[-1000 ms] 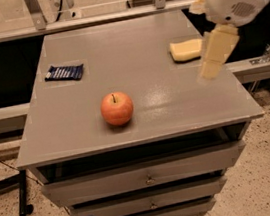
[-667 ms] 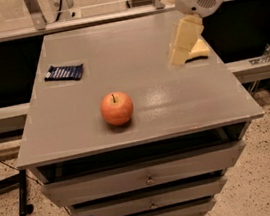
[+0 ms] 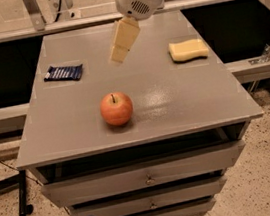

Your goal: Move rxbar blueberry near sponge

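Note:
The rxbar blueberry (image 3: 63, 72) lies flat on the grey tabletop at the far left, a dark navy wrapper with faint white print. The pale yellow sponge (image 3: 188, 50) lies at the far right of the top. My gripper (image 3: 118, 55) hangs above the middle back of the table, between the two, its cream fingers pointing down and to the left. It holds nothing and is apart from both the bar and the sponge.
A red-orange apple (image 3: 116, 108) stands near the middle front of the grey table (image 3: 185, 107). Drawers sit below the top. A metal rail runs behind the table and a dark shoe shows at the bottom left on the speckled floor.
My arm has swung left from over the sponge toward the table's middle, uncovering the sponge. The bar, sponge and apple have not moved.

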Robot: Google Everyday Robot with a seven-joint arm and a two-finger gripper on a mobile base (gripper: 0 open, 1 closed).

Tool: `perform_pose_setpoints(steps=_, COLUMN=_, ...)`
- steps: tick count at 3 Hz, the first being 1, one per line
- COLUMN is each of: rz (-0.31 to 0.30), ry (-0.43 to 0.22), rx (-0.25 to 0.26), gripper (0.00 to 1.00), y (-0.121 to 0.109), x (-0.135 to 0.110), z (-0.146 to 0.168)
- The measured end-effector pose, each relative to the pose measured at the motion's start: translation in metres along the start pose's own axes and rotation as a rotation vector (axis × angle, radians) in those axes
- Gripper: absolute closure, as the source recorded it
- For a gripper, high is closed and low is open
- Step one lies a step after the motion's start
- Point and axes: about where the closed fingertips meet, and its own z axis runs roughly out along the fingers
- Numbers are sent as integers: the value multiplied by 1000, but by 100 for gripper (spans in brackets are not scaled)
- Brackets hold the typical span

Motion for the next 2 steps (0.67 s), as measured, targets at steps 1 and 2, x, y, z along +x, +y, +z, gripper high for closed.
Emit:
perform_pose_setpoints(steps=1, rz=0, ry=0, rx=0, gripper=0, y=0, x=0, z=0)
perform_pose_setpoints(steps=2, rz=30, ry=-53, rx=19, gripper=0, y=-1, x=-3, z=10)
